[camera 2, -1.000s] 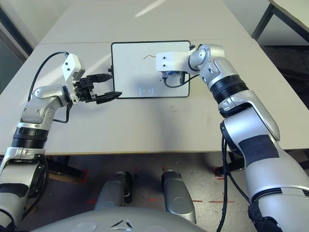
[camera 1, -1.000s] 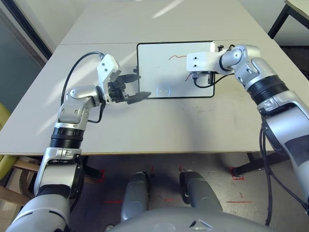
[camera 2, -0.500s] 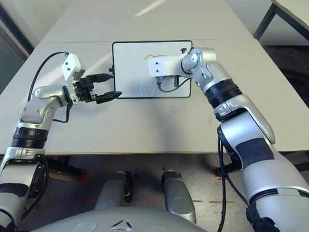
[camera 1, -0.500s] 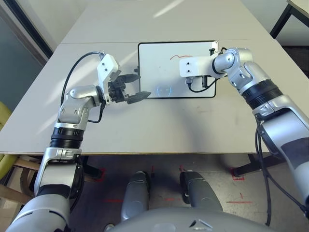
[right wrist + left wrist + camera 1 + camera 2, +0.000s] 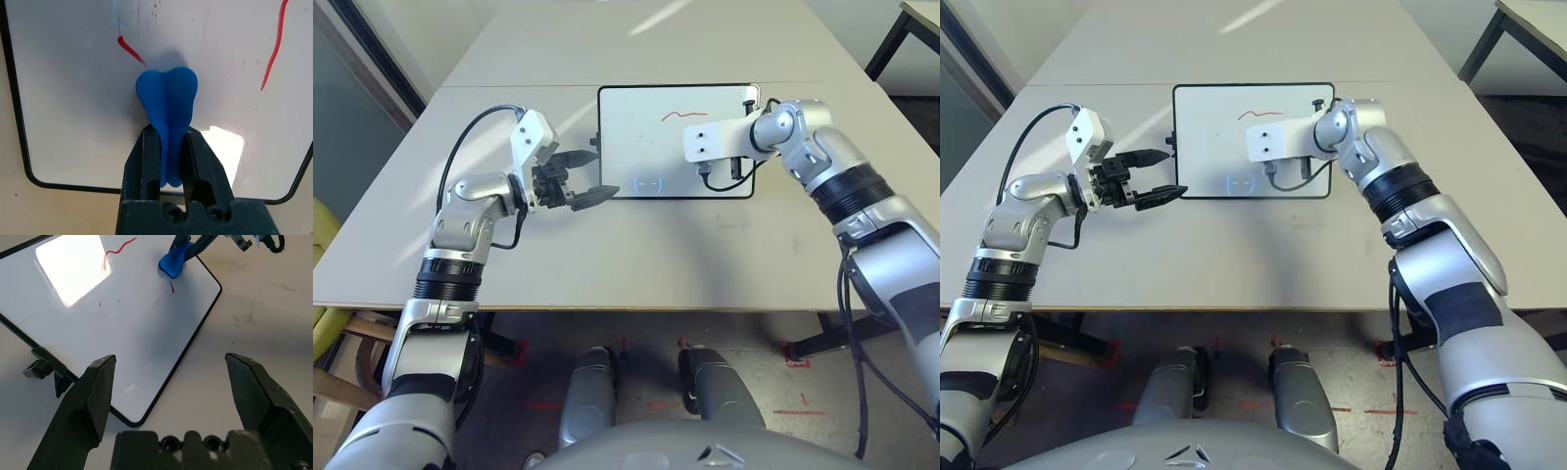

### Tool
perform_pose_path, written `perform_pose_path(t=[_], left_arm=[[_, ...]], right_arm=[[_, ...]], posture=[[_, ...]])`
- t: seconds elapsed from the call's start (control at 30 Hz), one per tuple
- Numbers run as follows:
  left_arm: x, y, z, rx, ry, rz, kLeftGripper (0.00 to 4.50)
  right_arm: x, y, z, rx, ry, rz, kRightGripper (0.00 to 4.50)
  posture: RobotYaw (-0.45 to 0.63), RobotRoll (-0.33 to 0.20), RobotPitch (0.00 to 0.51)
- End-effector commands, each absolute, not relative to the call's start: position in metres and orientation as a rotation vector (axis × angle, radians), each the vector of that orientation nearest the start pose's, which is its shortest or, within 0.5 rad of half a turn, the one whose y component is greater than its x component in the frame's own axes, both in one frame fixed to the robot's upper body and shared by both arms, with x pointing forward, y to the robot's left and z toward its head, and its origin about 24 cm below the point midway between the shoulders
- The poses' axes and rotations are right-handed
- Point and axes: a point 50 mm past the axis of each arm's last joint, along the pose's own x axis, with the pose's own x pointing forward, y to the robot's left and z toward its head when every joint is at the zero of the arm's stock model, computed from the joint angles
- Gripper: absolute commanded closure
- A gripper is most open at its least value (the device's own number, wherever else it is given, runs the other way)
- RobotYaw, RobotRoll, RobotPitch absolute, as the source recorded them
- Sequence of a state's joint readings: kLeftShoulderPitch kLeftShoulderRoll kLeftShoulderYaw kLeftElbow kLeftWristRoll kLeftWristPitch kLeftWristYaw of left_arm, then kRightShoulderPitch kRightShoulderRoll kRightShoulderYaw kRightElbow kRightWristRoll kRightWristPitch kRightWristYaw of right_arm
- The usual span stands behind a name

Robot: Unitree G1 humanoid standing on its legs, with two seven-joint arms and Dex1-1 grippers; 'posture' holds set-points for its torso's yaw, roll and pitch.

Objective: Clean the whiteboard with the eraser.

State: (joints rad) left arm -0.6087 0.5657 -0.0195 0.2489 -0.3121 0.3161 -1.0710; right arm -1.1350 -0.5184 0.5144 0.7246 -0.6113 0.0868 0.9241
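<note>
Hovering just off the board's left short edge, the left gripper (image 5: 582, 176) holds its fingers wide apart with nothing between them. Beside it, the whiteboard (image 5: 646, 147) lies flat on the table (image 5: 607, 245), glossy and stiff, likely to slide if pushed hard. Red marks (image 5: 683, 114) remain on it. Further right, the right gripper (image 5: 168, 147) is clamped on the eraser (image 5: 167, 103) at its pinched waist, the natural hold; the block looks light and slightly soft, pressed against the board.
</note>
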Motion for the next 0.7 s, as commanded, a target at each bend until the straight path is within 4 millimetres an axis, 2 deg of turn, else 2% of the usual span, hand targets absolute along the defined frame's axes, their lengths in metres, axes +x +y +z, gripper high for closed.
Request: perform_pose_path(t=[0.03, 0.3, 0.7], left_arm=[[0.327, 0.190, 0.163, 0.245, 0.076, -1.048, 0.00], [0.326, 0.191, 0.163, 0.246, 0.081, -1.047, 0.00], [0.327, 0.192, 0.164, 0.250, 0.085, -1.044, 0.00]], right_arm=[[0.401, -0.164, 0.193, -1.479, 0.431, 0.699, 4.08], [0.403, -0.177, 0.191, -1.498, 0.456, 0.653, 4.08], [0.396, -0.150, 0.184, -1.470, 0.410, 0.746, 4.08]], posture=[[-0.15, 0.000, 0.103], [-0.15, 0.000, 0.108], [-0.15, 0.000, 0.112]])
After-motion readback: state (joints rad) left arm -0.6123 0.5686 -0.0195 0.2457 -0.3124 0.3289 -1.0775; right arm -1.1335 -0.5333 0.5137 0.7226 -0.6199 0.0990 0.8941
